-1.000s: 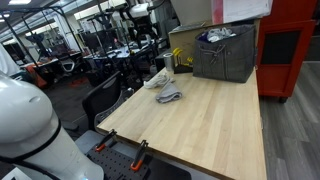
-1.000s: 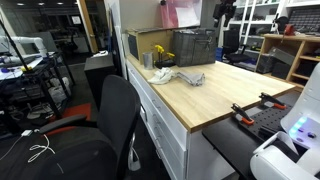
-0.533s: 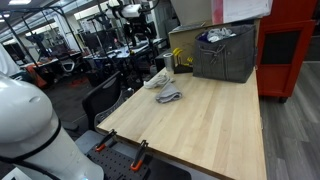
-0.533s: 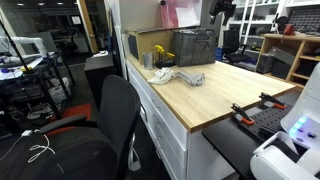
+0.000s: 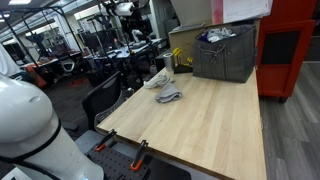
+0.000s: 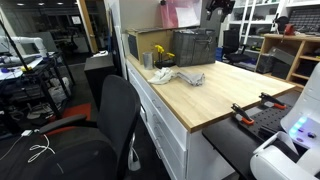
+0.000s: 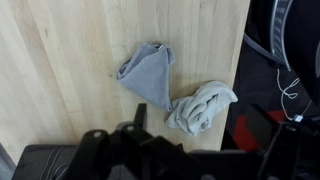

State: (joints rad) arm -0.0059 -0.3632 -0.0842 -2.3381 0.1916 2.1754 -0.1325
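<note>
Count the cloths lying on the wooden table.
2. A gray cloth lies flat on the table; a paler crumpled cloth sits beside it, nearer the table edge. The gray bin may hide more.

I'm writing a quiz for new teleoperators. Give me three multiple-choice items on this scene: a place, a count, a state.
1. Where do the cloths lie? A in a sink; B on the wooden table; C on a shelf.
2. How many cloths? A one; B two; C four.
3. The gripper is: A clamped on a cloth; B pressing the tabletop; C high above both.
Answers: B, both rest on bare wood; B, a flat cloth and a crumpled cloth; C, it hangs well over them.
</note>
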